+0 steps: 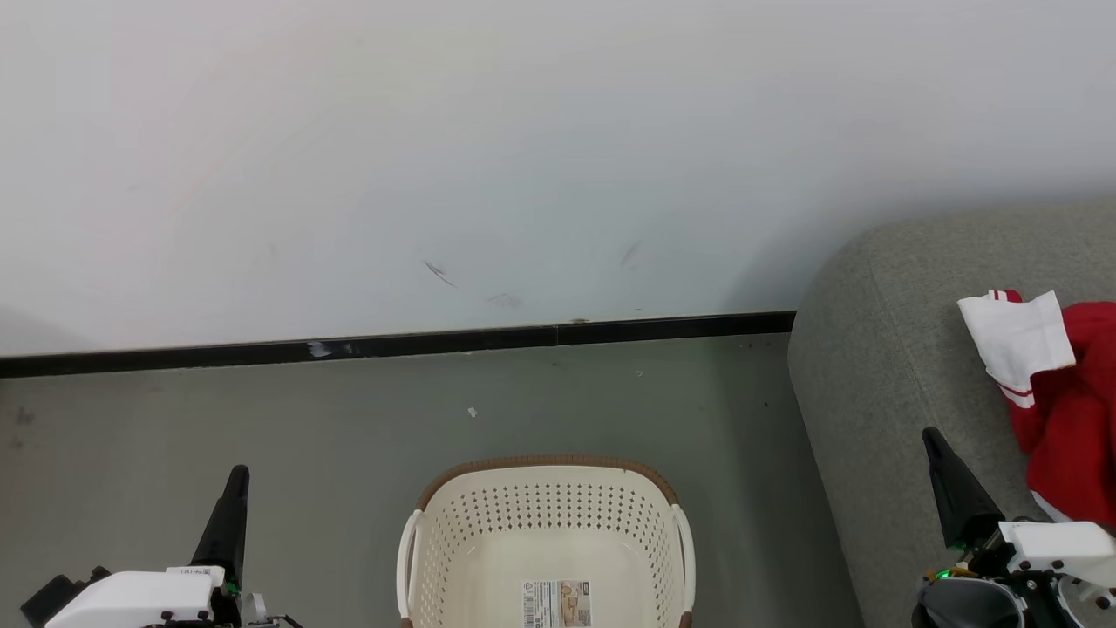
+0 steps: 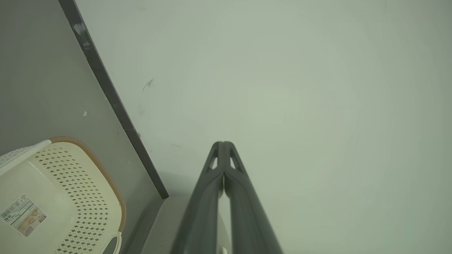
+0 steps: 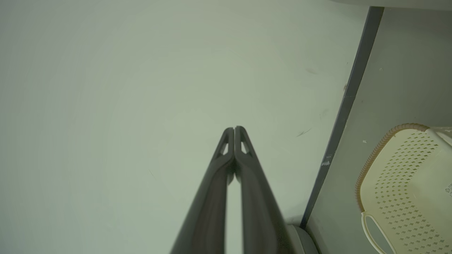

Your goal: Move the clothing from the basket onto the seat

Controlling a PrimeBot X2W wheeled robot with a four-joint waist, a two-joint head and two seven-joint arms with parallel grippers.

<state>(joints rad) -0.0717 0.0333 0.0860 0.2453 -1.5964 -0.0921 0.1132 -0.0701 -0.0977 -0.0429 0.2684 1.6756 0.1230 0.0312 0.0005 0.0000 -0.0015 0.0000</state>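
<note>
L pincer (image 1: 236, 473), R pincer (image 1: 930, 434) shut; clothing (image 1: 1068, 410), prob. 2 pcs, on seat (image 1: 881, 349).

Cream basket (image 1: 540, 510) on grey floor (image 1: 261, 410), label sticker (image 1: 556, 604) on its bottom, red-and-white clothing (image 1: 1068, 410) on grey seat (image 1: 881, 366), left gripper (image 1: 237, 475) and right gripper (image 1: 931, 436) closed

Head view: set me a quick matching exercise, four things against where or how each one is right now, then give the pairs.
Things:
1. basket
2. clothing
3. seat
4. left claw

States:
a. shut, holding nothing
b. grey, at the right edge of the view
c. red and white, lying on the seat
d. cream, standing on the floor, no garment visible inside

Pairs: 1-d; 2-c; 3-b; 4-a
</note>
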